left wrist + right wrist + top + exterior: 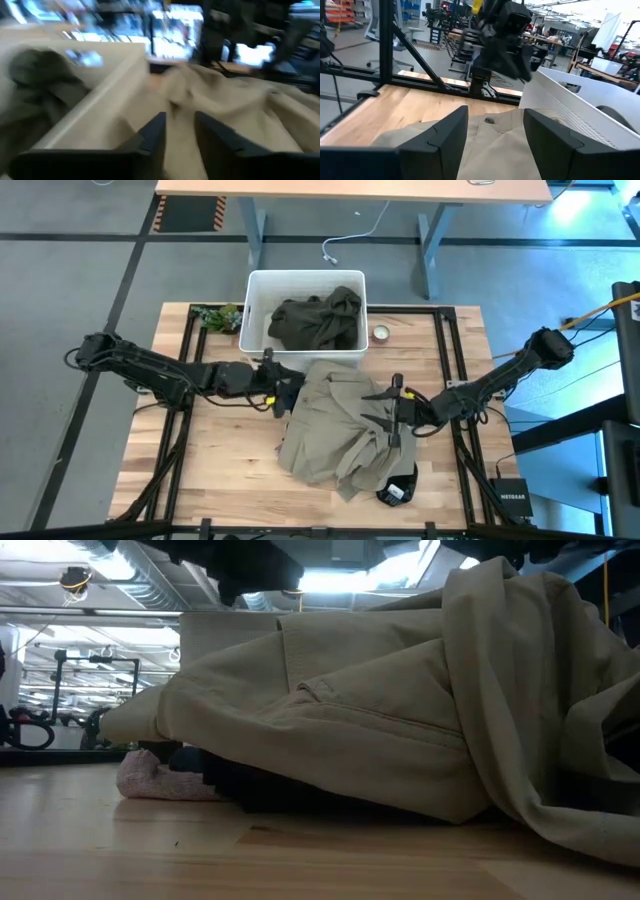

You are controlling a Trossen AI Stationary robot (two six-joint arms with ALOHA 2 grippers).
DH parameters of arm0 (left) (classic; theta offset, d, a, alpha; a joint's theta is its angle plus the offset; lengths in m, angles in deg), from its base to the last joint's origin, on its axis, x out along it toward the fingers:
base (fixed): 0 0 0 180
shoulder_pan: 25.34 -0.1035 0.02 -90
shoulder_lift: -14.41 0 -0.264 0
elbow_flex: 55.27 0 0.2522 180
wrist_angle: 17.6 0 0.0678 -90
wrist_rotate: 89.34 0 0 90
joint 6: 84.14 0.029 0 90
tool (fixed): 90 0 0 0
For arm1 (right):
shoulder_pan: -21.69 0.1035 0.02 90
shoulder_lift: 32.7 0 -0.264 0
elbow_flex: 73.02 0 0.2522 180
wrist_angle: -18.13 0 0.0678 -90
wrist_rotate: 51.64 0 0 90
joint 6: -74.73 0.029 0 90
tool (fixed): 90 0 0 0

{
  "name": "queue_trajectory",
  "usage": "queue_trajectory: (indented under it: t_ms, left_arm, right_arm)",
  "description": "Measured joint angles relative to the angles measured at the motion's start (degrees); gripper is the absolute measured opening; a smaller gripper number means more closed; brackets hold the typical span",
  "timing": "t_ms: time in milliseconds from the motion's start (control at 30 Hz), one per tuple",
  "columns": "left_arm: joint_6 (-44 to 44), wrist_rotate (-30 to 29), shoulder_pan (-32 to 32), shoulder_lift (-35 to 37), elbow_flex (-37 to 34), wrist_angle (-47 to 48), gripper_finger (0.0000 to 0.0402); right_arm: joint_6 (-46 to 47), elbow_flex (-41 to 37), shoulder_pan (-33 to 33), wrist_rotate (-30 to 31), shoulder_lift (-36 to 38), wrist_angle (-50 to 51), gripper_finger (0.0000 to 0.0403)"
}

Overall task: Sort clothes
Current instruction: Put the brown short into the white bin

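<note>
A beige-khaki garment lies crumpled on the middle of the table, over a black garment and a light pink one. A dark olive garment lies in the white bin. My left gripper is at the khaki garment's left edge, partly open. My right gripper is open over the garment's right part; in the right wrist view its fingers stand wide apart above the cloth. A small dark blue-grey garment shows. My left gripper's two fingers stand apart at the khaki garment's left edge, coming from the table's left. In the low view the garment's left end stands raised above the pink garment, while the rest lies on the table.
The white bin stands at the table's far middle, just beyond the left gripper. A small green plant lies left of the bin and a small round object right of it. Black frame rails run along the table's sides.
</note>
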Motion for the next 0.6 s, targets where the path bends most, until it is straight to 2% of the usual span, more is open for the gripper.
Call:
queue_trajectory:
  t_ms: [67, 200, 400, 500, 600]
  left_arm:
    - [-2.1, 2.4, 0.5, -1.0, 2.3, 4.2, 0.0138]
    - [-6.2, 2.7, 1.9, -3.0, 5.9, 13.5, 0.0184]
    - [-13.6, 2.7, 2.9, -3.1, 6.8, 23.0, 0.0202]
    - [-13.0, 2.6, 3.0, -4.1, 6.8, 22.1, 0.0202]
    - [-7.6, 3.4, 4.0, -6.6, 6.8, 15.6, 0.0202]
  right_arm:
    - [-1.0, 0.0, 0.0, 0.8, 0.0, 0.0, 0.0209]
    - [-1.5, 0.0, 0.0, 1.7, 0.0, 0.5, 0.0209]
    - [-1.5, 0.0, 0.0, 2.0, -0.1, 2.5, 0.0209]
    - [-2.8, 0.0, -0.4, 2.0, -0.1, 2.6, 0.0209]
    - [-2.8, 0.0, -1.7, 1.8, -0.1, 2.6, 0.0209]
